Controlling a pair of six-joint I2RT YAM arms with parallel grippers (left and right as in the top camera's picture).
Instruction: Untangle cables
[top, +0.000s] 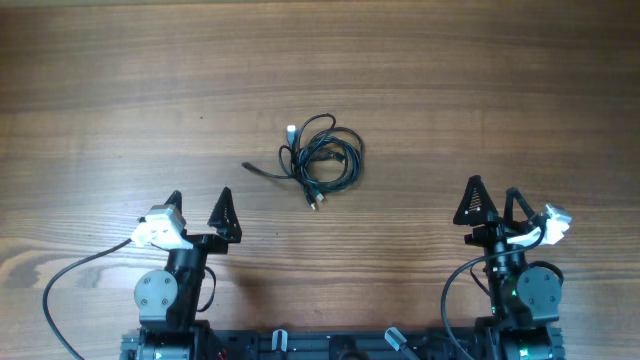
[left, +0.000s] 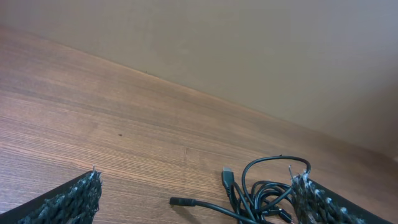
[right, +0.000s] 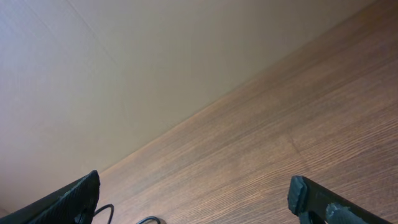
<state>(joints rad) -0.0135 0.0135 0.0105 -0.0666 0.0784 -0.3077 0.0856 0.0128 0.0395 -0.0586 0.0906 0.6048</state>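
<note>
Overhead, I saw the cables (top: 322, 158) lying in one loose black bundle near the middle of the table (top: 500, 80), ahead of both arms and between them, somewhat nearer the left one; a whitish tip (top: 291, 129) stuck out at the bundle's far left edge, a thin end (top: 250, 167) trailed off to the left, and a small plug (top: 315, 203) pointed back toward the arms; the loops crossed one another and I could not tell how many cords there were; the left gripper (top: 200, 196) sat by the table's near edge, jaws wide apart with nothing between them, well apart from the cables; the right gripper (top: 493, 187) sat on the other side, jaws also spread and empty; from the left wrist the cables showed low in view, partly hidden behind one finger (left: 320, 202), with a flat connector (left: 227, 175) and a round black end lying on the wood; from the right wrist only slivers of cable showed at the bottom left edge, and a pale wall (right: 124, 62) rose beyond the table.
</note>
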